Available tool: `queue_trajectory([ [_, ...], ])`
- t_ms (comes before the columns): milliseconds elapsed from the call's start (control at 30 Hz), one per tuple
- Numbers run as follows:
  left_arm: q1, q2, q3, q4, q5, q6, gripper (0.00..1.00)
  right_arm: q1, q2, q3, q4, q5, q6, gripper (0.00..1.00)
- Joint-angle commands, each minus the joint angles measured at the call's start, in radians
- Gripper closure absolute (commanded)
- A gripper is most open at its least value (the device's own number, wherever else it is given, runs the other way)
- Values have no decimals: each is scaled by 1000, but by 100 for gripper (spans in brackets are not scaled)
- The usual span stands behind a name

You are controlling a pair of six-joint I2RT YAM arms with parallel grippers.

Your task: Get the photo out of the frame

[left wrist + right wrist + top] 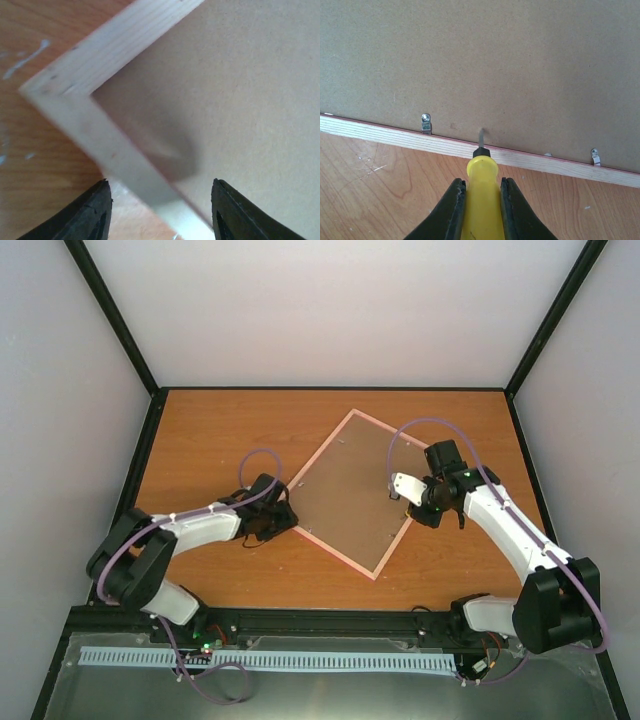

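Top external, looking down on the frame [340, 557], lying back-up and turned diamond-wise on the wooden table [220, 430], just toward 3 o'clock from its centre; showing a thin pink border around the brown backing panel [350, 495]. At the frame's 8 o'clock corner, meeting the left gripper [280, 520], fingers apart; in the left wrist view, straddling the pale wooden rail [120, 160] beside that corner, one fingertip [95, 210] over bare table, the other over the panel; whether touching, impossible to tell. At the 3 o'clock edge, finding the right gripper [398, 498], clamped on a yellow-handled screwdriver [482, 200]; in the right wrist view, metal tip on the panel just at the rail's inner edge, between two small metal tabs [425, 122].
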Motion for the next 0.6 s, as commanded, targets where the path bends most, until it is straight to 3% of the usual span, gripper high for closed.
queue_trajectory([
  [0, -6, 108, 61, 65, 17, -37, 46, 4, -13, -28, -65, 2, -3, 97],
  [200, 63, 259, 173, 4, -43, 62, 60, 32, -38, -37, -162, -49, -31, 97],
  [333, 106, 302, 203, 8, -57, 130, 74, 106, -63, -54, -192, -92, -12, 97],
  [567, 143, 370, 272, -16, -40, 276, 89, 225, -30, 13, -189, -202, 70, 97],
])
